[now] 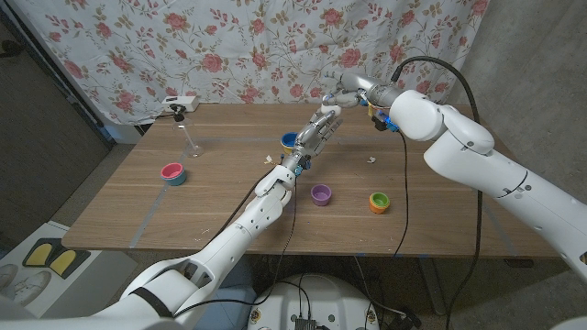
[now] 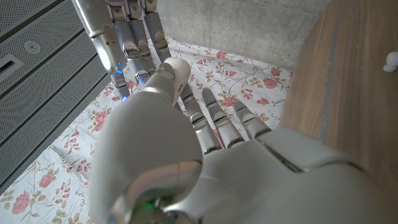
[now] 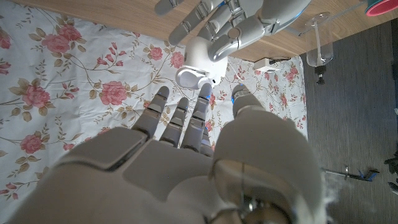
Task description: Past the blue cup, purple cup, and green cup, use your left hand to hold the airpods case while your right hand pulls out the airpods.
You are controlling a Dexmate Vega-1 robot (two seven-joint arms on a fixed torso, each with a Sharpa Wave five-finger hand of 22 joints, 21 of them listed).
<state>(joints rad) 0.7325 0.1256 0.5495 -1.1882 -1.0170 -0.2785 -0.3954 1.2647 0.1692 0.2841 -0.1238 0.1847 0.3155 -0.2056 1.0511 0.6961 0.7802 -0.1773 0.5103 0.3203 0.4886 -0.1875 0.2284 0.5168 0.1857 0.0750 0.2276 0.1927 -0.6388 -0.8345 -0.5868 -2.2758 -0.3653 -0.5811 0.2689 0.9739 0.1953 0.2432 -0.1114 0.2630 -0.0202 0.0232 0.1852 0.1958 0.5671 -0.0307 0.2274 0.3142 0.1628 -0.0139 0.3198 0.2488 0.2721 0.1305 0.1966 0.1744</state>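
Observation:
My left hand (image 1: 312, 136) reaches past the blue cup (image 1: 289, 140) and holds a white airpods case (image 3: 198, 59) with its lid open, above the table's far side. My right hand (image 1: 347, 89) comes in from the right just behind it. The right hand (image 3: 186, 162) has its fingers spread and pointing at the case, their tips close behind it and nothing between them. Nearer me on the table stand the purple cup (image 1: 320, 193) and the green cup (image 1: 379, 202). In the left wrist view the case shows at my left thumb's tip, with the right hand's fingers (image 2: 127, 37) beyond it.
A blue cup with a red rim (image 1: 172, 172) sits at the left. A thin stand (image 1: 190, 137) and a white box (image 1: 181, 103) are at the back left. Small white pieces (image 1: 372, 159) (image 1: 268, 159) lie on the wood. A floral cloth (image 1: 275, 46) hangs behind the table.

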